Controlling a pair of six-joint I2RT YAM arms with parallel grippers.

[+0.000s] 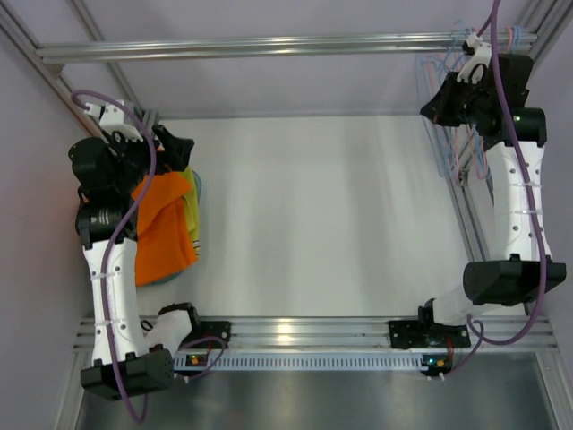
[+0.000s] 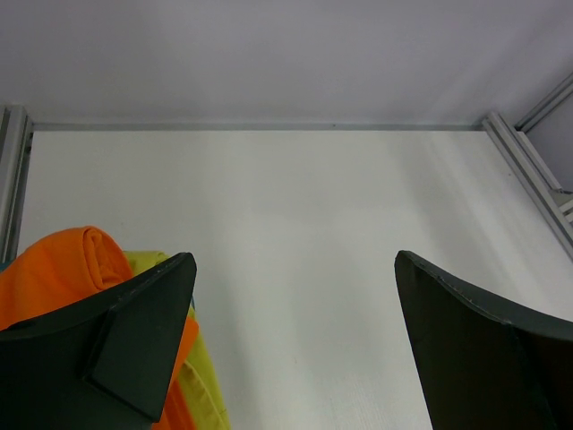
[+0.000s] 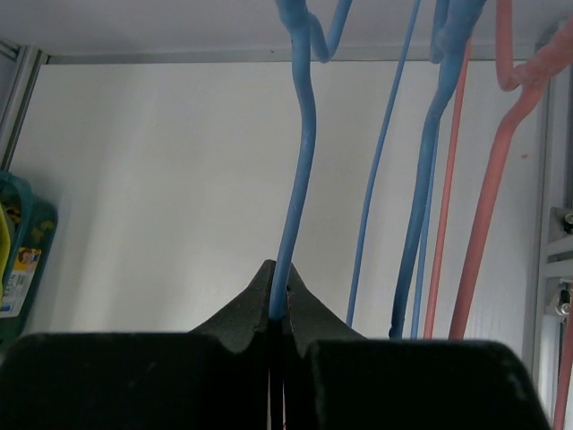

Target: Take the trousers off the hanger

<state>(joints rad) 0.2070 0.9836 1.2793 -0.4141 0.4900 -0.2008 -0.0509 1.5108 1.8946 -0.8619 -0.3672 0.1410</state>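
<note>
The orange trousers point(image 1: 164, 224) lie folded over the mustard yellow-green trousers point(image 1: 192, 213) at the table's left side, in a teal basket point(image 1: 197, 188). Both show at the lower left of the left wrist view, orange point(image 2: 54, 269) and yellow-green point(image 2: 204, 390). My left gripper point(image 1: 175, 148) is open and empty just above and beyond them. My right gripper point(image 1: 439, 107) is at the far right rail, shut on the wire of a blue hanger point(image 3: 300, 179). No garment hangs on that hanger.
Several more blue and pink hangers point(image 3: 448, 179) hang from the top rail point(image 1: 269, 45) at the back right, beside the right frame post point(image 1: 466, 206). The teal basket also shows at the left edge of the right wrist view point(image 3: 22, 260).
</note>
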